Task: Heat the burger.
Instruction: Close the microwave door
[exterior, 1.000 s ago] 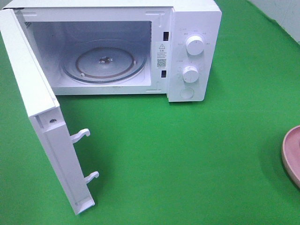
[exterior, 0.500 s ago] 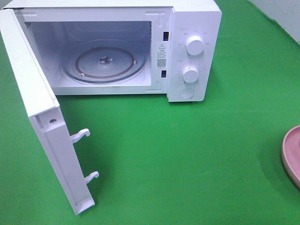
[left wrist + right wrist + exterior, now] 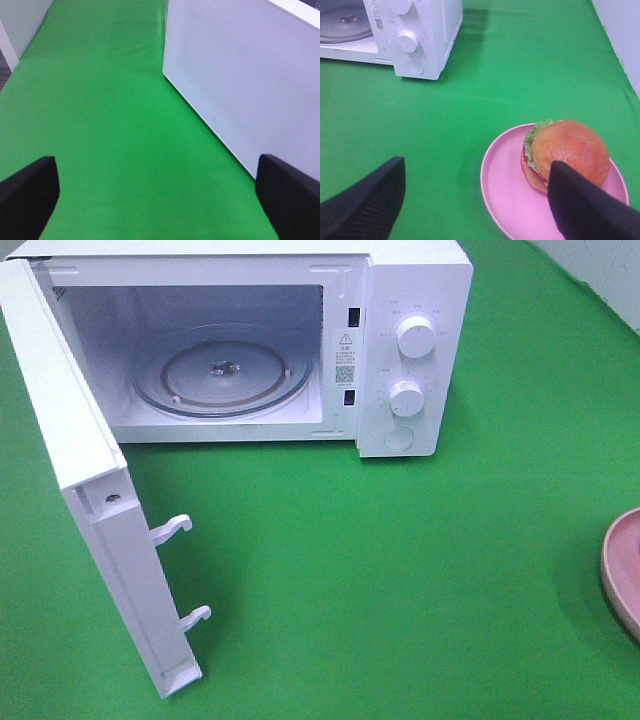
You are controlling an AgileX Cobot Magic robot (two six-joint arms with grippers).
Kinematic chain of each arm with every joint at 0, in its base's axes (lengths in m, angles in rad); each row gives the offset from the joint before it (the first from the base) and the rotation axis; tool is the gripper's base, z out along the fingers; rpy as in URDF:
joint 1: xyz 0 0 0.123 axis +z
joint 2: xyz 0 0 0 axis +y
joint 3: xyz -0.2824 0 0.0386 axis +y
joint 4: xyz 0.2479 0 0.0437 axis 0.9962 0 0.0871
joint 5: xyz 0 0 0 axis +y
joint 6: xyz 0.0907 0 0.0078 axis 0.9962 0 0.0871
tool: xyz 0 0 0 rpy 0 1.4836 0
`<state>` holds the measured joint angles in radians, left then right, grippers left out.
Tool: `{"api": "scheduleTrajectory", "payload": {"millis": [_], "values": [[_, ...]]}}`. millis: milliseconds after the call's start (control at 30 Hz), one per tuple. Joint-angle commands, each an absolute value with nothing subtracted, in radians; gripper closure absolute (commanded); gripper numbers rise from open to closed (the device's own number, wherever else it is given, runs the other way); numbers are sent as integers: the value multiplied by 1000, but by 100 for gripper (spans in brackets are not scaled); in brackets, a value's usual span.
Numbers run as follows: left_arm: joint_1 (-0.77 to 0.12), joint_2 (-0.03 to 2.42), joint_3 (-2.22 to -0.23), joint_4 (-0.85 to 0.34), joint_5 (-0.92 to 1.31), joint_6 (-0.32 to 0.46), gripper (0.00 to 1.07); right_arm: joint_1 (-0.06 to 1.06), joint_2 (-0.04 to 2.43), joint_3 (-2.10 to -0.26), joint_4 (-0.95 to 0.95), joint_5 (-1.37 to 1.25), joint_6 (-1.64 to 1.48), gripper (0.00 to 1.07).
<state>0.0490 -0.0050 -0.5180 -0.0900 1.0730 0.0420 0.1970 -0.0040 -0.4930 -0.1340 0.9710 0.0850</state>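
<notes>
The burger [image 3: 567,150], with a golden-brown bun, lettuce and tomato, sits on a pink plate [image 3: 505,195] in the right wrist view. My right gripper [image 3: 476,172] hovers open above the cloth, one finger [image 3: 580,205] overlapping the burger's near edge and the other [image 3: 370,200] well clear of the plate; it holds nothing. The white microwave [image 3: 410,350] stands at the back with its door [image 3: 90,500] swung wide open and the glass turntable [image 3: 222,380] bare. My left gripper [image 3: 155,185] is open and empty beside the door's outer face [image 3: 240,75]. Neither arm shows in the exterior high view.
Only the plate's rim [image 3: 622,570] shows at the right edge of the exterior high view; the burger is out of frame there. Green cloth [image 3: 400,560] covers the table. The microwave's two knobs [image 3: 405,40] and button face the front. A pale wall borders the cloth at the far right.
</notes>
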Motion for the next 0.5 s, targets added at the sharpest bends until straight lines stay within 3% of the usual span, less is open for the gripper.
{"api": "scheduleTrajectory", "payload": {"millis": [33, 300, 433, 500], "values": [[53, -10, -519, -95, 1063, 39, 6, 190, -32, -492, -128, 959, 77, 31], [53, 67, -556, -93, 996, 39, 12, 190, -32, -492, -131, 959, 80, 32], [53, 154, -556, -92, 971, 37, 24, 190, -32, -492, -131, 959, 80, 32], [53, 230, -556, -110, 919, 37, 40, 190, -32, -492, -131, 959, 80, 32]]}}
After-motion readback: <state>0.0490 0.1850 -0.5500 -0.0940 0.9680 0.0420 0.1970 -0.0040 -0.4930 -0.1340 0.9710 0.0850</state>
